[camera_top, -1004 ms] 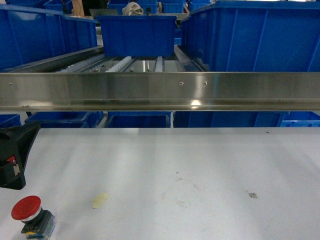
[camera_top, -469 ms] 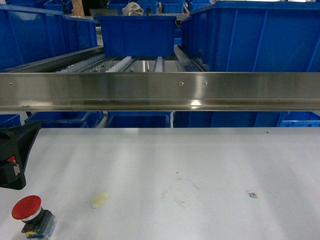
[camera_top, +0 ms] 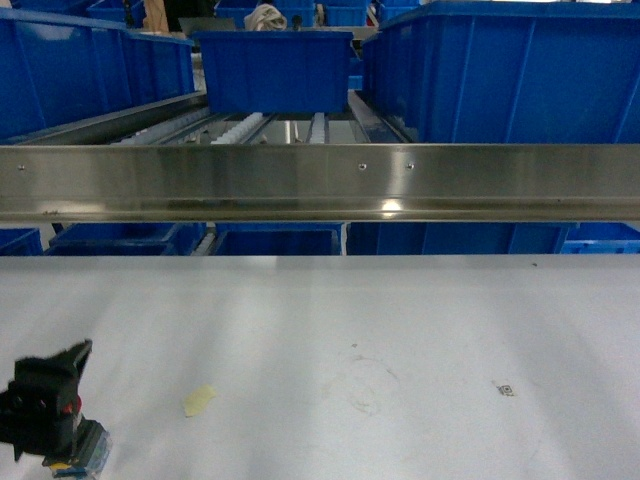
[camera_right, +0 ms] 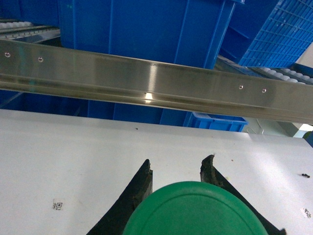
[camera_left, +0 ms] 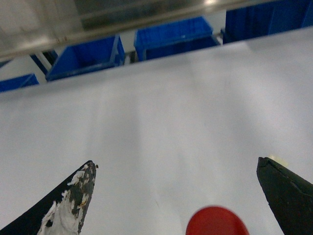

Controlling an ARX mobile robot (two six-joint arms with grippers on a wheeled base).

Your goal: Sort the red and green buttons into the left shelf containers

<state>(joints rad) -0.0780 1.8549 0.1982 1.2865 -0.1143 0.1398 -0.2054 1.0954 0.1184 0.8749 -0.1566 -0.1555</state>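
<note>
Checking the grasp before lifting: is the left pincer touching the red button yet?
Apart. The left wrist view shows white table between the red button and both fingers of the open left pincer.

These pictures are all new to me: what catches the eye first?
The big bright-blue plastic bins on the shelf behind a shiny steel rail. At the white table's near left corner, the left gripper, black fingers spread, straddles a red mushroom-capped button. The right gripper grips a round green-capped button.

No readable text, brand or number shows anywhere; a small square code sticker (camera_top: 506,389) near the surface's (camera_top: 400,310) right edge is illegible.
</note>
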